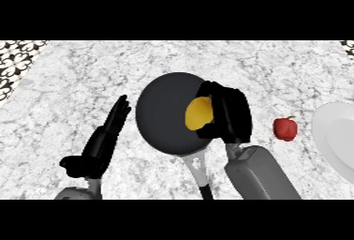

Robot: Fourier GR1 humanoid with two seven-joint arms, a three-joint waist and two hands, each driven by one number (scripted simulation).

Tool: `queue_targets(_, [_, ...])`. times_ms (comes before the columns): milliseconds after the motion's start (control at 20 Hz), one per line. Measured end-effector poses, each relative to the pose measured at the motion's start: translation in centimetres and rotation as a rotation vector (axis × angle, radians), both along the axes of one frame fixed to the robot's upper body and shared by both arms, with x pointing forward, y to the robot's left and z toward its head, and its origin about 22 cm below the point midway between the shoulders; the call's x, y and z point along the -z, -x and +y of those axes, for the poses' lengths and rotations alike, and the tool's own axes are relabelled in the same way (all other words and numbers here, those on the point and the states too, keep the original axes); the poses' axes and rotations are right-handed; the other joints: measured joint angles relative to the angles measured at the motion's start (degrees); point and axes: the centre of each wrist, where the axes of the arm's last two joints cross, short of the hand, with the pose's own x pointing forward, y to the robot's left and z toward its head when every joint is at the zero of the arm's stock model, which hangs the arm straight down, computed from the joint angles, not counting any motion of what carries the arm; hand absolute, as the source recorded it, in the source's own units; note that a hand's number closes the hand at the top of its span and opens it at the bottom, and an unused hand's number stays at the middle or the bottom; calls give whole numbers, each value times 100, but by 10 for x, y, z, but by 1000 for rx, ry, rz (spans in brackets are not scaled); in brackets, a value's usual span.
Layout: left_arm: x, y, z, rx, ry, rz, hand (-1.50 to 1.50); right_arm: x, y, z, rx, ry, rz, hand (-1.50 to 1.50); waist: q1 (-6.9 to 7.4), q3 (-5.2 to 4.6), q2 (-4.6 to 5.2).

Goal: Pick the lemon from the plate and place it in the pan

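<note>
At the left of the marbled grey stone counter [83, 65], the robot's black left hand [104, 138] stands open, fingers straight and pointing up, resting beside the pan and touching nothing. Just right of it lies the round dark grey frying pan [162, 117], its metal handle running down toward the lower edge of the view. Over the pan's right side is the black right hand [224, 117], its fingers curled round the yellow lemon [198, 113], which shows at the hand's left and sits above the pan's inner surface. Whether the lemon already touches the pan floor cannot be told from this steep view. Further right a small red bell pepper [285, 129] lies on the counter, apart from everything, and at the right edge the white round plate [335, 136] shows no lemon on it. Judged from this, the pick is done and the carry has reached the pan; what is left is to let the lemon go inside the pan and draw the hand away.
</note>
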Motion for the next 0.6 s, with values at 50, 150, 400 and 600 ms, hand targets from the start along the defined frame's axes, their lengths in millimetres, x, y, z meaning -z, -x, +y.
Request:
queue_targets(50, [0,0,-1,4,2,-1,0,-4,3,7,31,-26,-7,150,26,4,13])
queue_targets(150, [-2,-2,-4,9,3,-6,0,-12,9,23,91,-78,-20,150,41,10,42])
queue_targets(400, [-2,-6,-4,6,1,-18,0,-21,23,60,220,-141,-56,150,32,16,103])
queue_targets(600, [-3,-7,-5,-1,2,-21,0,-21,21,82,248,-68,-153,150,-18,21,137])
